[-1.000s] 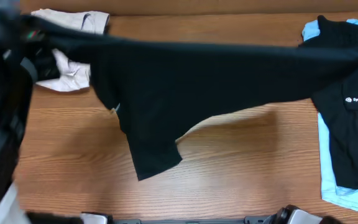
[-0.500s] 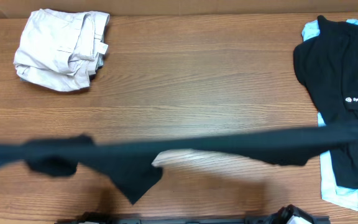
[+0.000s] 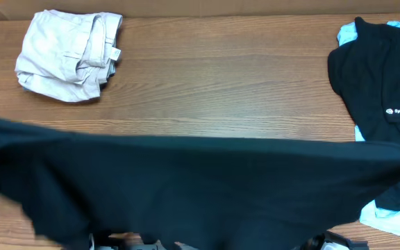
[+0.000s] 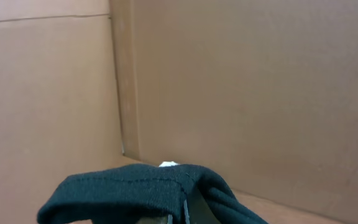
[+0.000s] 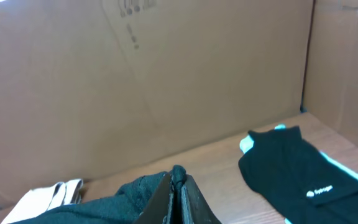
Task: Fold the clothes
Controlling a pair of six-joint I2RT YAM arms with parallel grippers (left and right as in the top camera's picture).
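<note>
Wood-grain table point(image 3: 221, 83), seen from overhead. Crumpled beige trousers point(image 3: 64, 55) lie at the far left corner. At the right edge a light-blue garment point(image 3: 394, 221) lies flat on the wood, with a black shirt point(image 3: 377, 83) bearing a small white logo spread over it.

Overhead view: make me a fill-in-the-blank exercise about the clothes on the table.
The crumpled trousers at the table's upper left are ___ in colour.
The logo shirt on the right lies on a garment coloured ___.
The plain T-shirt stretched across the bottom is ___.
Missing words: beige; light blue; black.
</note>
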